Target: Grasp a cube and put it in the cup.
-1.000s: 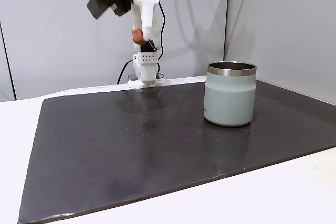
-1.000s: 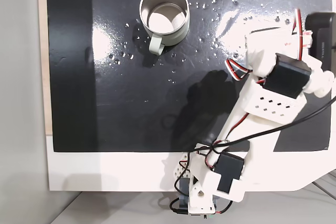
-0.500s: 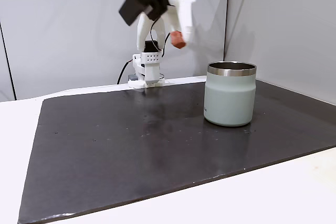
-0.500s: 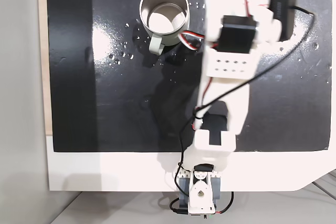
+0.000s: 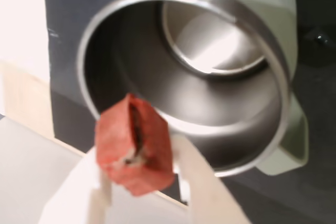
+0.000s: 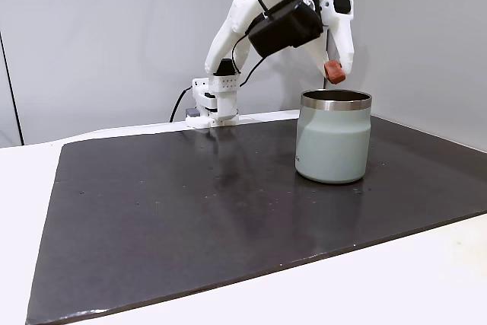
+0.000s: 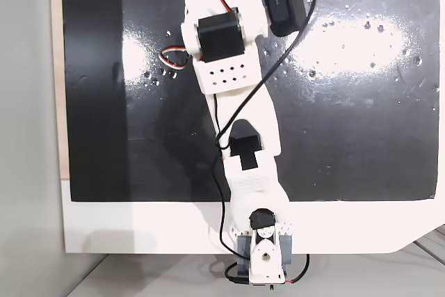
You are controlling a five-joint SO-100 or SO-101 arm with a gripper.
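Cube (image 6: 334,72) clamped in pincer (image 6: 335,74), now just above steel rim of cup (image 6: 333,138) after swinging across from arm's base side. Wrist view: cube (image 5: 134,144) at near rim, cup mouth open beyond. Release likely next, maybe after small reach inward.

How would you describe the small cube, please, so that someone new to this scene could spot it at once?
Find the dark rectangular mat and the wide pale grey-green tumbler with a shiny steel rim standing on it. Just above that rim, the white arm's gripper has its jaws shut on a tiny reddish-brown cube. It is the one red thing among grey, black and white.
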